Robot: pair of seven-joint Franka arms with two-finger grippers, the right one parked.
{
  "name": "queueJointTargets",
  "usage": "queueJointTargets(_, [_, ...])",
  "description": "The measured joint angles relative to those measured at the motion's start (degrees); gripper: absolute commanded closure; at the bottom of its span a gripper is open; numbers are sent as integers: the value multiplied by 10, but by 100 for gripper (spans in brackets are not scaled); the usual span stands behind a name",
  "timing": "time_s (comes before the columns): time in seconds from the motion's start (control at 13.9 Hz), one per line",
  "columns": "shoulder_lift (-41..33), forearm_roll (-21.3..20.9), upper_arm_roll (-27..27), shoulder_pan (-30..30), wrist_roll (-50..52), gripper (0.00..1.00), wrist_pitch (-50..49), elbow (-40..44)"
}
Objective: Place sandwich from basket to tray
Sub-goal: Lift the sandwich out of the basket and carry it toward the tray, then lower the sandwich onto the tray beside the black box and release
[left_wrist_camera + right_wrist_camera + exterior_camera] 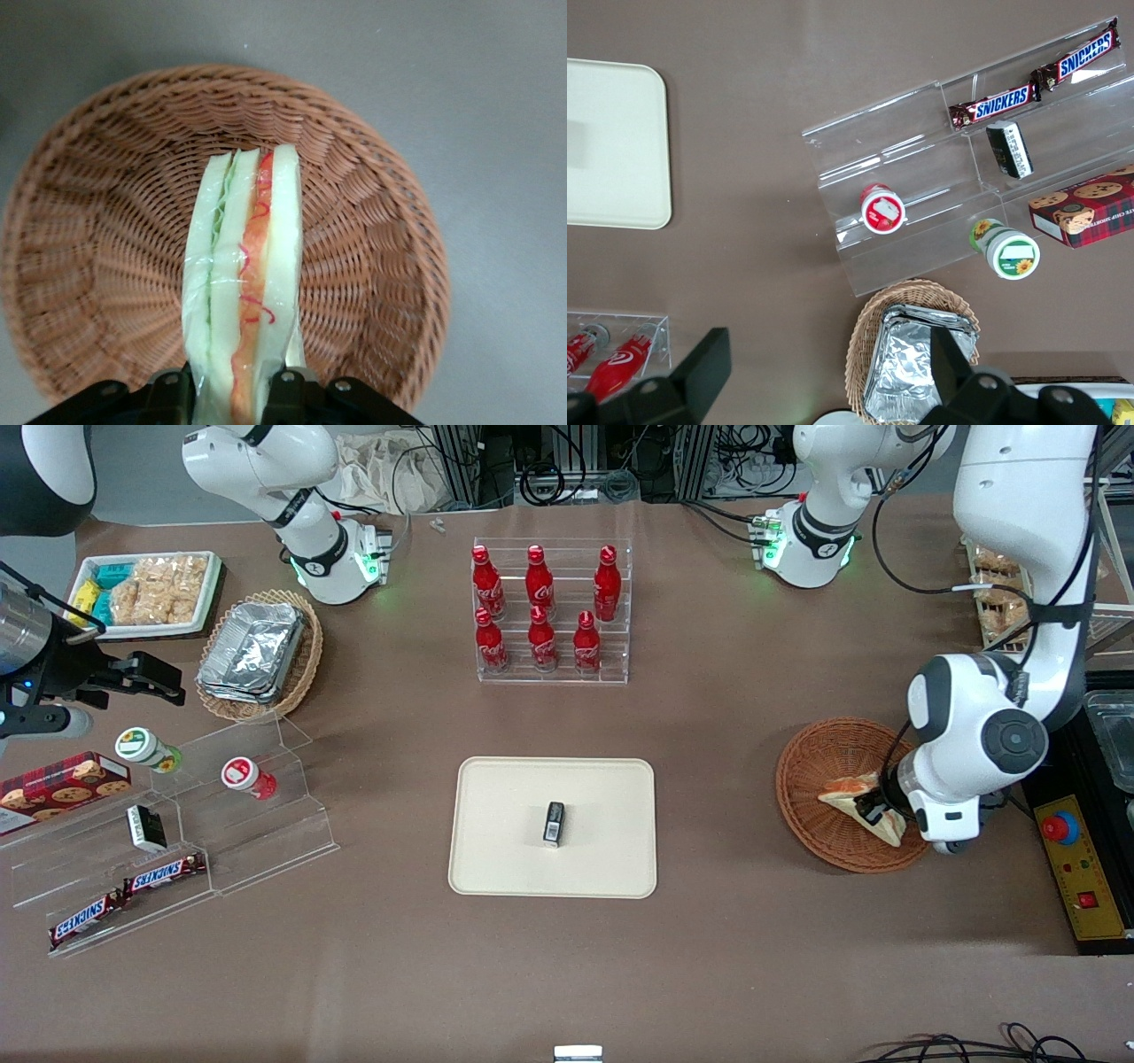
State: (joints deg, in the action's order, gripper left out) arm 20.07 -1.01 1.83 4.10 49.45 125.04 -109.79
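Front view: the tool [877, 808] of the working arm is lowered into the reddish-brown wicker basket [819, 779], which stands on the brown surface [753, 957] toward the working arm's end. The sandwich [855, 793], a clear-wrapped triangular wedge, lies in the basket with the tool at its edge. The cream-beige tray [496, 850] sits mid-surface, well apart from the basket, and carries a small dark packet [554, 823]. Farther from the camera than the tray stands a clear rack [554, 673] of six red cola bottles [542, 607].

Left wrist view: the tool [232, 390] is clenched on the sandwich [244, 283], one finger [168, 394] pressing each bread face. The wedge stands on edge over the basket [89, 221] floor, its green and red-orange filling layers facing the camera.

Right wrist view: a corner of the tray [620, 133] shows, beside a clear stepped display [921, 177] holding two Snickers bars [1032, 75] and two round capped tubs [882, 209]. A lighter wicker basket with foil containers [917, 372] lies near it.
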Motion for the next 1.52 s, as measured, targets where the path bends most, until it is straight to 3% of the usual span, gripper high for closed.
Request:
queueJointTargets(0.36, [-14,-4,-21,18,-58,100,-230,187])
queueJointTargets(0.58, [-7,-29,-29,62,-121,100,-289,256])
queueJointTargets(0.79, [39,-30,-47,128,-133,100,-290,296])
queueJointTargets(1.08, [159,-30,-68,205,-122,100,-265,383])
queueJointTargets(1.52, [268,-27,-117,211,-123,100,-136,411])
